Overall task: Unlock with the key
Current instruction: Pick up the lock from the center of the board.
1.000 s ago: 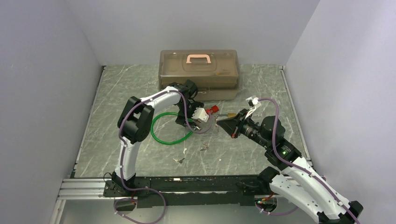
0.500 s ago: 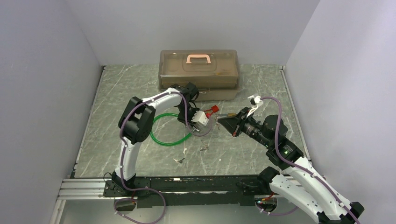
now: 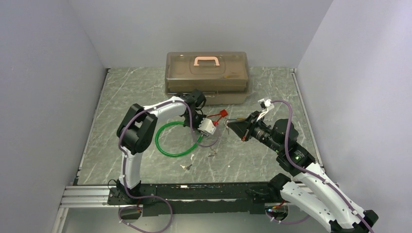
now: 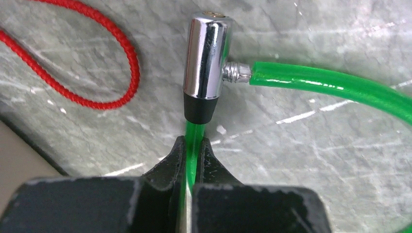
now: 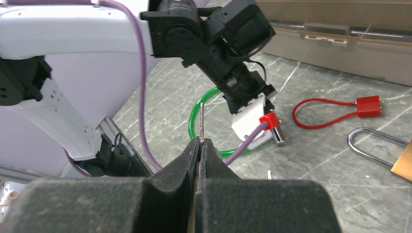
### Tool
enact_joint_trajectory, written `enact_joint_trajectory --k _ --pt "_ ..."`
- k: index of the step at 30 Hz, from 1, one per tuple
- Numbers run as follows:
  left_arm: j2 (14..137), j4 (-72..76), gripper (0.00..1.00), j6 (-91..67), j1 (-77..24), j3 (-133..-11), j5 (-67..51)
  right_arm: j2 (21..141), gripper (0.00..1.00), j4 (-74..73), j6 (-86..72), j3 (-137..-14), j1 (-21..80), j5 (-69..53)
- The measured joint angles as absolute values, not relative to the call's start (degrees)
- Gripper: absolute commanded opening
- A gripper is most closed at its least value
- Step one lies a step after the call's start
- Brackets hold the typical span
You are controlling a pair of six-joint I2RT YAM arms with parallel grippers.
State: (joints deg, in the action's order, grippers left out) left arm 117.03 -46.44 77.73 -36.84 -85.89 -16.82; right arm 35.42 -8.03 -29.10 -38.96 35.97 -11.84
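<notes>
- The left gripper is clamped tight on the green cable, just below its chrome lock barrel; a red wire loops beside it on the marble table
- The right gripper is pinched closed on the key; the key stands upright from the fingertips, held above the table
- A brass padlock lies on the table near the red tag; a brown toolbox sits behind both arms
</notes>
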Motion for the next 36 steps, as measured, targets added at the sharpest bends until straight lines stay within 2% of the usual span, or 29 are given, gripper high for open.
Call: enact_joint_trajectory --k 5,10,18,23,30,36 --pt "107.8 -42.9 0.00 78.4 -35.1 -78.1 -15.2 37.3 0.00 -9.2 -28.7 -39.4 35.9 -12.0" --pt "95.2 -43.3 0.00 78.2 -32.6 -77.5 -15.7 39.8 0.00 -11.5 -27.6 -42.1 35.8 -12.6" --pt "73.3 -53.2 0.00 77.3 -32.7 -78.0 -20.1 44.5 0.00 -13.3 -24.4 -50.2 35.7 -18.2" --pt "58.4 -55.4 0.00 77.5 -32.7 -71.5 -21.6 51.5 0.00 -15.4 -21.4 -55.1 36.8 -23.0" --pt "45.1 -55.6 0.00 77.5 -32.7 -65.4 -24.2 59.3 0.00 -24.1 -14.5 -63.0 49.5 -22.0" --pt "42.9 -55.7 0.00 78.7 -32.7 -65.1 -23.6 62.3 0.00 -28.1 -10.9 -67.1 55.8 -21.0"
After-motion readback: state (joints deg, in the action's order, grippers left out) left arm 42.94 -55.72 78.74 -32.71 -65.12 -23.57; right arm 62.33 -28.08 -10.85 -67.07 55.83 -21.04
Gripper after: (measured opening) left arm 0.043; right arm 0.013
